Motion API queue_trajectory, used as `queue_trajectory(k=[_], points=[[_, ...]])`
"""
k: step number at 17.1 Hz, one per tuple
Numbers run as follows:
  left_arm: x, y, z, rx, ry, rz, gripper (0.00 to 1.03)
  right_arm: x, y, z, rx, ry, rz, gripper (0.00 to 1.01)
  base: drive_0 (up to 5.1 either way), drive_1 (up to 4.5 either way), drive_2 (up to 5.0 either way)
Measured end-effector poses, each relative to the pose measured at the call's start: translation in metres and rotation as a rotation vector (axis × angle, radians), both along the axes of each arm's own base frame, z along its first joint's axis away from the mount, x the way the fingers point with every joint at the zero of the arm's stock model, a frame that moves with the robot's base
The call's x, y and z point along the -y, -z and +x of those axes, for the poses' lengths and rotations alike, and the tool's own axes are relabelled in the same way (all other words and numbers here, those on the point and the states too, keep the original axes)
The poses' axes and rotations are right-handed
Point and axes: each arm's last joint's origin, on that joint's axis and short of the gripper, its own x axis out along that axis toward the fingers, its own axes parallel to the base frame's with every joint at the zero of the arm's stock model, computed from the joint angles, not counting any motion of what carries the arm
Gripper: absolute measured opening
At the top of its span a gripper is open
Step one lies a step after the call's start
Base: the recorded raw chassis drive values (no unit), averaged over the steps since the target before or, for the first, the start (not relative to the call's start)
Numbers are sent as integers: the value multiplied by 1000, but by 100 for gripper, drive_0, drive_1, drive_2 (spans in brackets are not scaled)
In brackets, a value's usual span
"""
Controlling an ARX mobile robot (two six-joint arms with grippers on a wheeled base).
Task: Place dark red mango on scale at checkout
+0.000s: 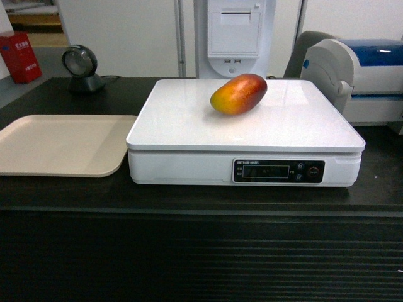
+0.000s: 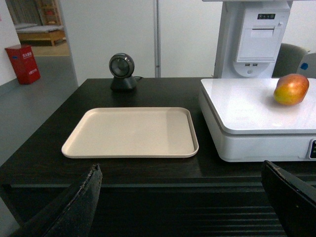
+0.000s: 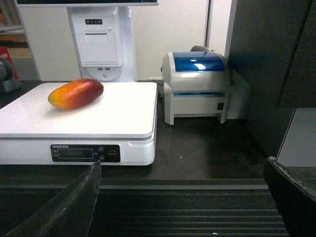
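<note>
The checkout (image 1: 189, 207), a long counter with a black top and ribbed black front, carries everything here, and the scale (image 1: 296, 135) sits squarely at its middle with its black display panel facing the robot, so a reading could be taken from this side. The beige tray (image 1: 56, 145) lies just beside the scale on the left with nothing on it, and a white-and-blue printer (image 3: 197, 84) stands close on the right. The dark red mango (image 1: 238, 93) rests on its side on the scale's glossy platform, toward the back, touched by nothing; the placing looks done. Its skin is smooth, deep red fading to orange-yellow at the left end. The left gripper (image 2: 182, 202) and right gripper (image 3: 182, 202) both hang back before the counter front, fingers spread wide and holding nothing.
</note>
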Motion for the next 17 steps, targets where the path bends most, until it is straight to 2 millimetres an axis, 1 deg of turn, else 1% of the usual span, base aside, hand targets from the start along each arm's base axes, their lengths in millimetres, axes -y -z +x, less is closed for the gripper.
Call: queue_trajectory(k=[17], points=[[0, 0, 0, 0, 0, 1, 98, 0, 0, 0, -1, 0, 1, 98, 0, 0, 0]])
